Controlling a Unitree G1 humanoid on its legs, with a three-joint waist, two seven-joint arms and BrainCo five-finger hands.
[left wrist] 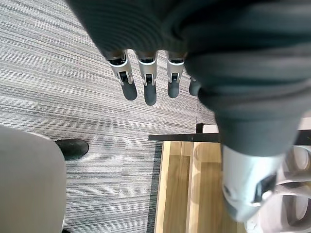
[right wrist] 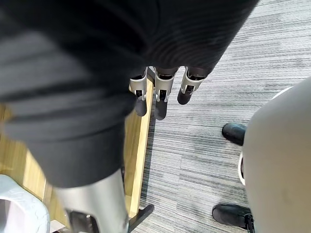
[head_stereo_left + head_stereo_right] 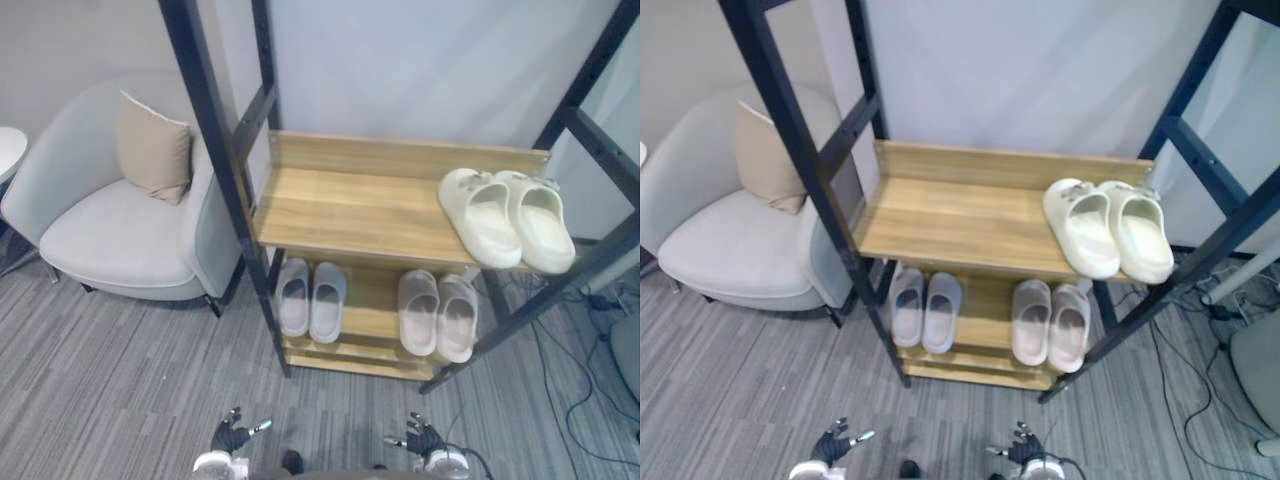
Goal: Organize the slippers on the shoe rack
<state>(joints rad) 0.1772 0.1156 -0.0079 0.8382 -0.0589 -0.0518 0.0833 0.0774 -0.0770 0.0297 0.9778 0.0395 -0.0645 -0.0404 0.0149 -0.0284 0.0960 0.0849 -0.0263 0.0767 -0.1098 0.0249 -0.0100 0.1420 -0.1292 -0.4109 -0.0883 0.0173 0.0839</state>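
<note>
Presently: shoe rack (image 3: 340,200), wooden shelves in a black frame. Upper shelf, right end: cream slippers (image 3: 483,215), one pair, side by side. Lower shelf: pale grey pair (image 3: 328,300) at left, pinkish pair (image 3: 418,312) at right, toes of both visible below the upper shelf. Left hand (image 3: 230,437) and right hand (image 3: 425,438): low before the rack, partly cut off, fingers straight, holding nothing. Armchair (image 3: 110,235) with cushion (image 3: 153,148) left of the rack.

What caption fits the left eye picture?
Cream slippers top the shoe rack, two grey pairs below; left hand and right hand hang open.
</note>
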